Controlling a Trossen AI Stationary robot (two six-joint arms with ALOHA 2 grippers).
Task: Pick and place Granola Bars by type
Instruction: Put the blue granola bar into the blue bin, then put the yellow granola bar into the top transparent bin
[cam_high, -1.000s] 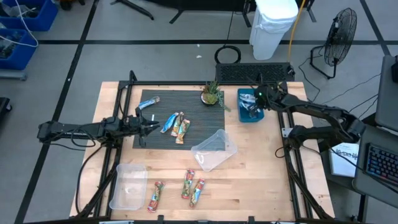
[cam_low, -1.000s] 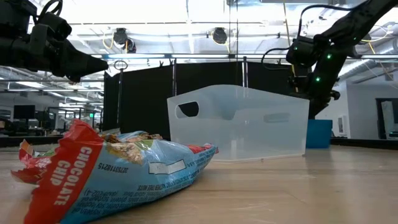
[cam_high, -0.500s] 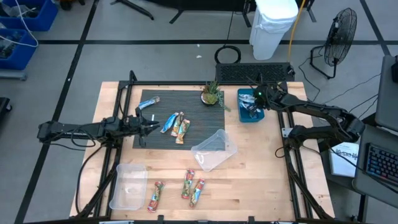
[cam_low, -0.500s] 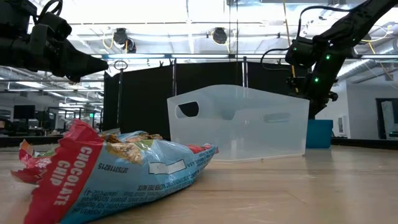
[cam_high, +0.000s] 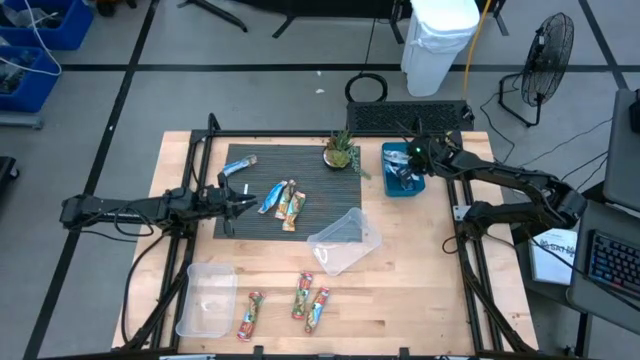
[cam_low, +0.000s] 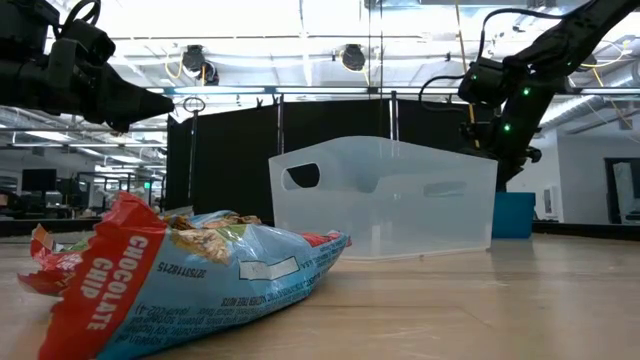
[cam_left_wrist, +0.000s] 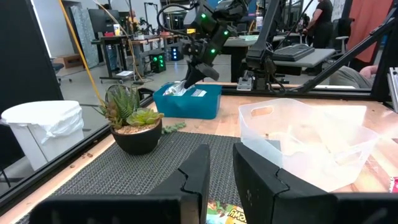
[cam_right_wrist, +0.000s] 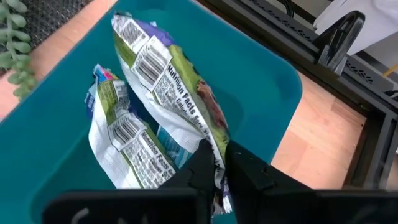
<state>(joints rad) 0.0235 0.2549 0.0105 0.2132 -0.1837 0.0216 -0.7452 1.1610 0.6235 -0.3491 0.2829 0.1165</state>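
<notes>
1. Bars lie in several groups on the table (cam_high: 420, 290): three near its 6 o'clock edge (cam_high: 300, 298), a cluster on the dark mat (cam_high: 330, 195) around the centre (cam_high: 283, 202), one silvery-blue bar (cam_high: 238, 166) at the mat's 10 o'clock corner, and more inside the blue bin (cam_high: 388, 185) at 2 o'clock.
2. Right gripper (cam_right_wrist: 219, 163) hangs over the blue bin, its fingers pinched on a silvery bar (cam_right_wrist: 171, 81) with a barcode and nutrition panel; a second bar (cam_right_wrist: 121, 140) lies just beside it in the bin.
3. Left gripper (cam_high: 243, 204) hovers over the mat's 9 o'clock edge, pointing toward the central cluster; its fingers (cam_left_wrist: 198, 174) stand slightly apart with nothing between them.
4. A clear bin (cam_high: 345, 240) sits tilted just off the mat's 4 o'clock corner; another clear bin (cam_high: 205, 297) rests near the table's 7 o'clock corner, just beside the three bars.
5. A potted plant (cam_high: 341, 152) stands at the mat's 1 o'clock corner, near the blue bin.
6. In the low view a red and blue bar (cam_low: 180, 280) marked "Chocolate Chip" fills the foreground, with the clear bin behind it.
</notes>
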